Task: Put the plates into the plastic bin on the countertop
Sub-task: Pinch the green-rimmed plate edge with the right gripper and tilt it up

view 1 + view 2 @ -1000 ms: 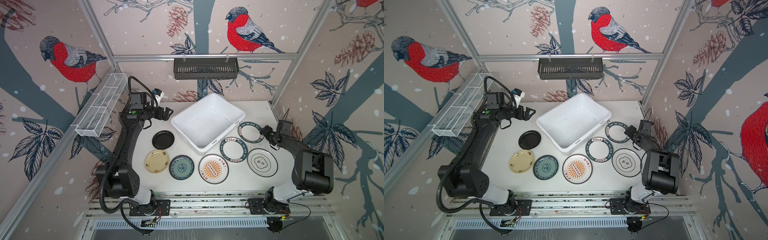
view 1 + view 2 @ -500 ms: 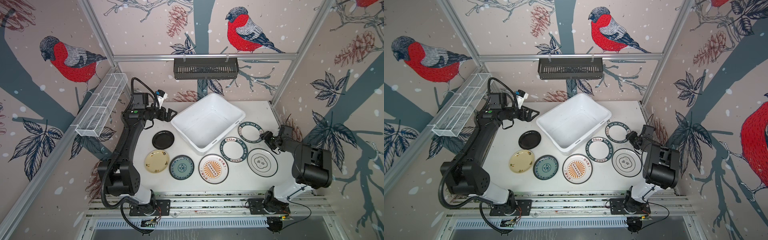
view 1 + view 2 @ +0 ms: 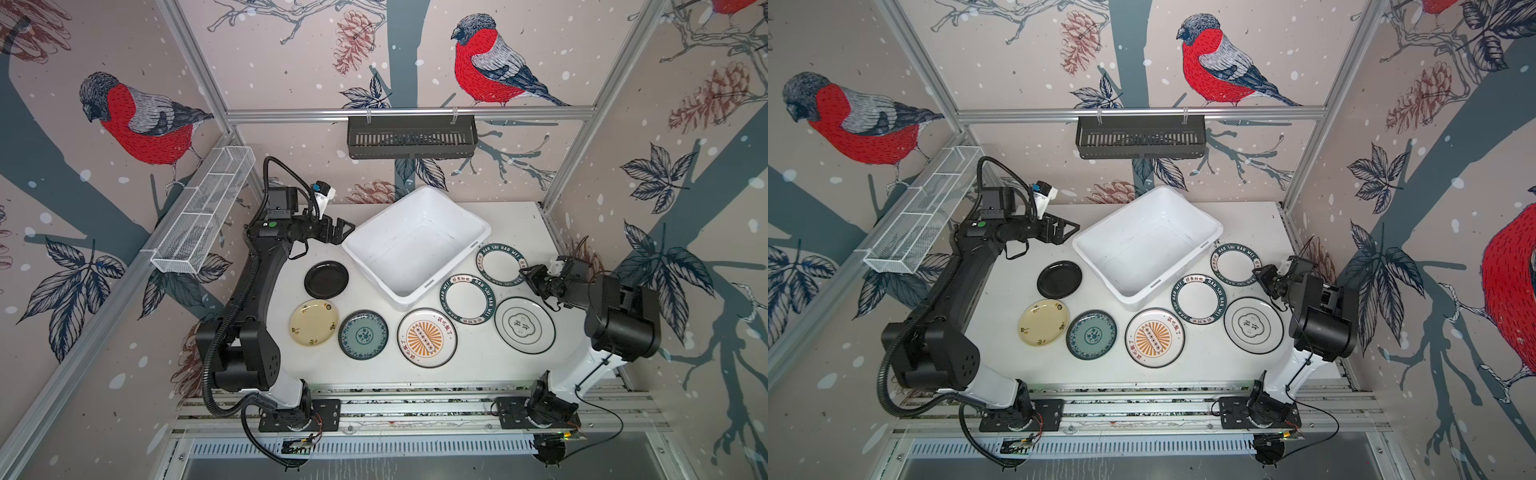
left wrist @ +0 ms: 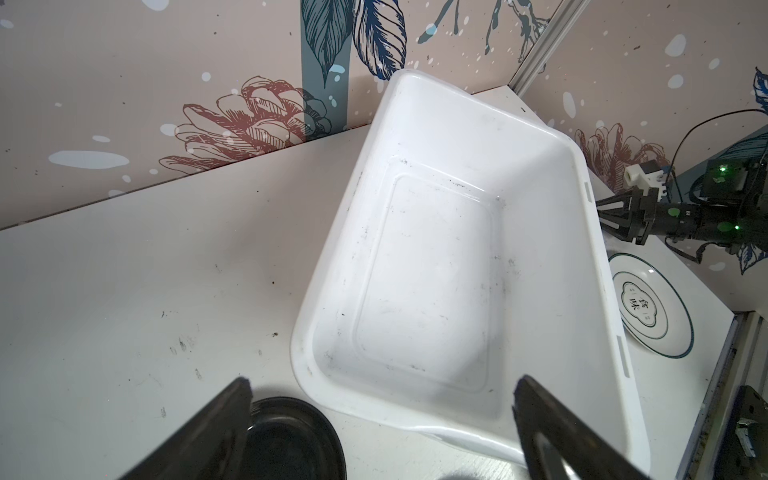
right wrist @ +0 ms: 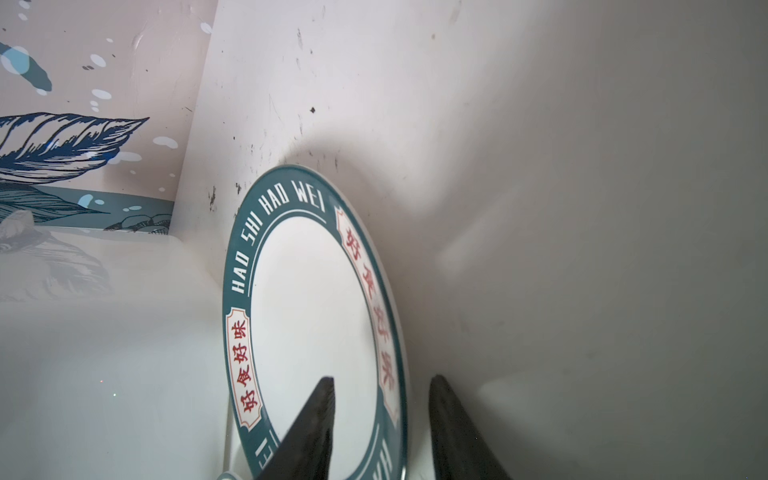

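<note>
On the speckled white worktop [image 3: 519, 216] all seven round plates [image 3: 427, 337] lie flat, face up, and the large white rectangular plastic bin [image 3: 415, 253] stands empty, so the whole task is left. Its long axis runs askew, from the left arm's side toward the far right corner. Astride the rim of the farther green-lettered plate [image 3: 500, 264], the right gripper [image 5: 382, 377] has its jaws narrowly apart, not visibly pinching. Beside the bin, the left gripper [image 3: 338, 230] hangs wide open and empty.

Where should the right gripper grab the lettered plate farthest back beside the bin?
On the lettered plate, take the rim edge facing the right gripper, one finger inside, one outside: it lies flat, and the plastic bin crowds its opposite side.
</note>
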`<state>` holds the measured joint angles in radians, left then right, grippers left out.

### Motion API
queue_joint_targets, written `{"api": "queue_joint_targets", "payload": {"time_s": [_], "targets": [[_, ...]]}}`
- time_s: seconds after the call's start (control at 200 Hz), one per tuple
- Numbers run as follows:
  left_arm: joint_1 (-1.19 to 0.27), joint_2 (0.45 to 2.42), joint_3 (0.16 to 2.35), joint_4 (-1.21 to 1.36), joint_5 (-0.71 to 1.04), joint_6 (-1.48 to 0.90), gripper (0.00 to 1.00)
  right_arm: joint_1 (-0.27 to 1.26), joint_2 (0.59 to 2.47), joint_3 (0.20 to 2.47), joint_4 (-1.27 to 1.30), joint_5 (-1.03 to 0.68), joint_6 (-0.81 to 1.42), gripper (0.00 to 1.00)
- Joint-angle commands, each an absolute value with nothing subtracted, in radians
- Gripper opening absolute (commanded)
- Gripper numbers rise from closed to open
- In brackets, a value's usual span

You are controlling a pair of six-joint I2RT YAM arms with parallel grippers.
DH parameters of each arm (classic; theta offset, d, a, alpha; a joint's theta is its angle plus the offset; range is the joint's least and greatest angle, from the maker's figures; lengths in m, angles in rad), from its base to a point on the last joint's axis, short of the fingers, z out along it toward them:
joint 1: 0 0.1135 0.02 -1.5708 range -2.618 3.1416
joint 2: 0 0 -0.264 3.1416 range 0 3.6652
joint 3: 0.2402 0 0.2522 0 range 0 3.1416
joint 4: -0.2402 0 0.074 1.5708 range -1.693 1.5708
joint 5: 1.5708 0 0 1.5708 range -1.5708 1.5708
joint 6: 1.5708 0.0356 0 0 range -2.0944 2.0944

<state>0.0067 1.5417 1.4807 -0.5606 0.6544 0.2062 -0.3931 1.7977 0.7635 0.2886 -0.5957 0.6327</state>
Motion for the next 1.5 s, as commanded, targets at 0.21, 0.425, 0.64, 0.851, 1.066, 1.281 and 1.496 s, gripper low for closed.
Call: {"api": "queue_joint_targets", "payload": {"time_s": [0.21,0.425,0.64,0.851,1.066,1.281,1.496], "targets": [[0.001,1.529,1.475,-0.532,0.690,0.203,0.97,-0.406,1.880,0.780,0.292,-0.615,0.669,0.33],[-0.003,1.526,1.468,-0.523,0.694,0.195,0.97,-0.414,1.905,0.793,0.288,-0.619,0.666,0.24],[-0.004,1.519,1.464,-0.521,0.694,0.193,0.97,-0.428,1.902,0.788,0.295,-0.635,0.661,0.13],[-0.011,1.504,1.470,-0.520,0.696,0.186,0.97,-0.445,1.872,0.767,0.321,-0.661,0.668,0.04],[-0.014,1.495,1.476,-0.518,0.698,0.179,0.97,-0.451,1.795,0.755,0.324,-0.673,0.678,0.02],[-0.016,1.499,1.484,-0.504,0.713,0.158,0.97,-0.451,1.658,0.751,0.263,-0.606,0.664,0.01],[-0.016,1.508,1.489,-0.492,0.737,0.133,0.97,-0.452,1.531,0.774,0.163,-0.527,0.647,0.01]]}}
